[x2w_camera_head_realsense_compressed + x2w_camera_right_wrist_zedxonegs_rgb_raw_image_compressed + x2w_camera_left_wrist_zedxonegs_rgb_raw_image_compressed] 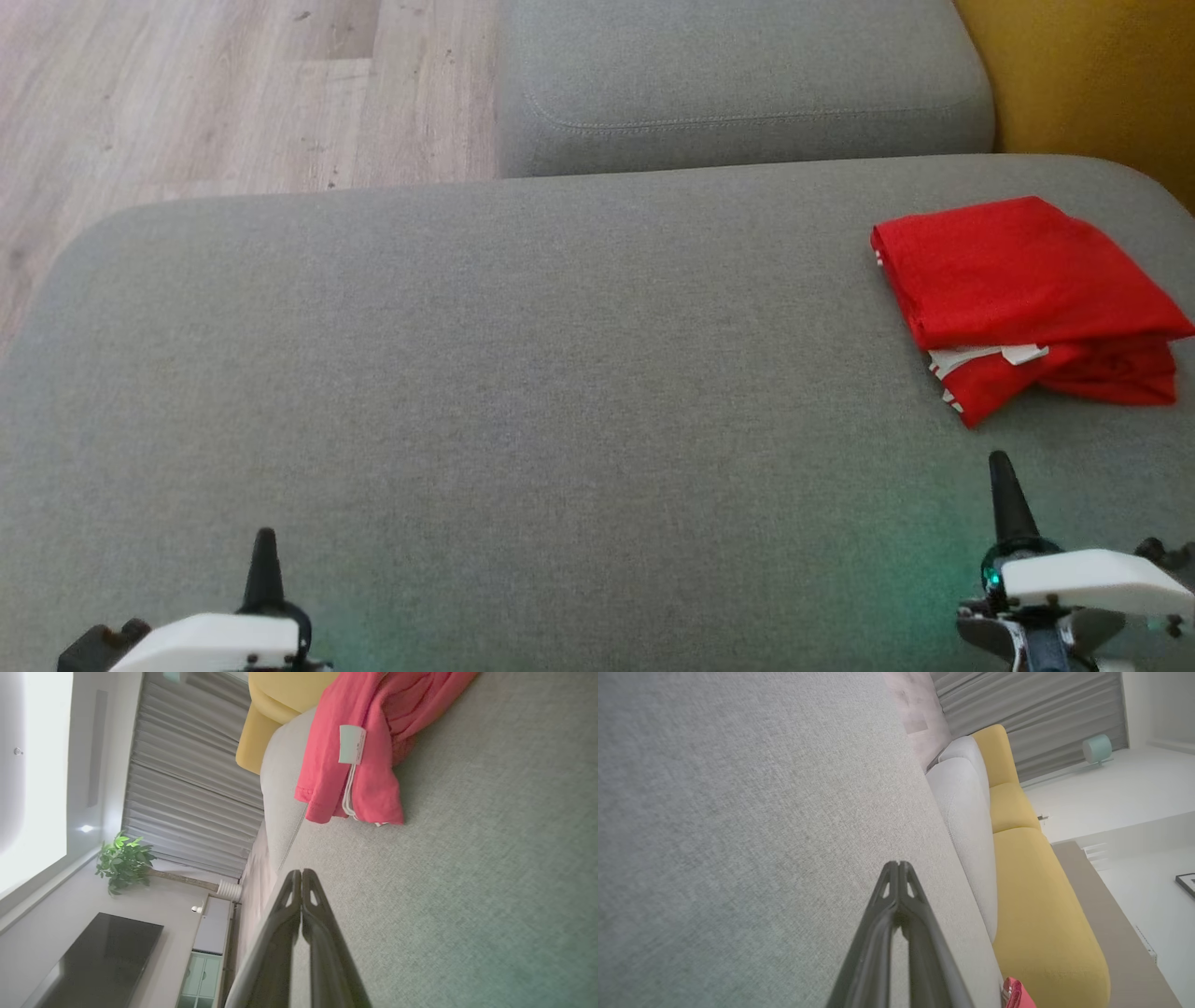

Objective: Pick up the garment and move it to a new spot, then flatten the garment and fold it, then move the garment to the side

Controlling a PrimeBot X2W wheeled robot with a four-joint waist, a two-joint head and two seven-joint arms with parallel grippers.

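A red garment (1025, 291) lies folded in a compact bundle at the right side of the grey cushion (523, 373), with white labels showing at its front edge. In the right wrist view the garment (369, 742) sits beyond the fingertips, its white tag facing me. My right gripper (1001, 459) is shut and empty, a short way in front of the garment. At the lower left my left gripper (265, 534) is shut and empty too, far from the cloth. A red corner of the garment (1017, 994) peeks in at the bottom of the left wrist view.
A second grey cushion (738, 84) stands behind the first. A yellow sofa section (1092, 84) borders the right side. Wooden floor (215, 93) lies to the back left. A plant (124, 861) and a dark screen (100, 961) stand in the room beyond.
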